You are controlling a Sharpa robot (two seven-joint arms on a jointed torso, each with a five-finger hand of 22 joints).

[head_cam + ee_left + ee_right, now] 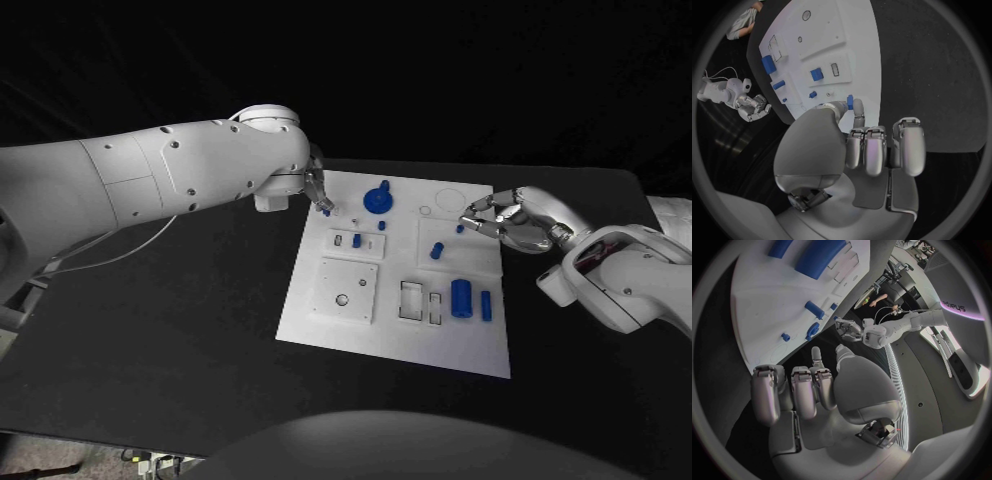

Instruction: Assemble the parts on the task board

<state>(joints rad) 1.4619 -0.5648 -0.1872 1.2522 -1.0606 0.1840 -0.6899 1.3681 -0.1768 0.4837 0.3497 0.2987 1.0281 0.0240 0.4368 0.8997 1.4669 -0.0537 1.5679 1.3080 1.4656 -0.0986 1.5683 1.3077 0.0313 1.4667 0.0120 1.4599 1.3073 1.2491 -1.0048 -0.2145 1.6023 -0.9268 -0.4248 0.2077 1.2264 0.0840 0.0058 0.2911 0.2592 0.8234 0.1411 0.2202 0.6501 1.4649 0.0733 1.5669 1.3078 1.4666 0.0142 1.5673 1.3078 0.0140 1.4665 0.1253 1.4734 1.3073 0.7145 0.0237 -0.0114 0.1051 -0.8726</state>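
Because the left robot hand (856,131) pinches a small blue peg (850,102) between thumb and a finger at the far left edge of the task board (329,320), its other fingers curled clear, it looks ready to seat that peg in a nearby socket. The right robot hand (508,218) hovers over the board's far right side, fingers curled in; whether it holds anything I cannot tell. On the board lie the remaining parts: a blue round knob (378,199) at the far edge and a large blue cylinder (460,297) toward the near right, lying beside open slots, probably staged for fitting.
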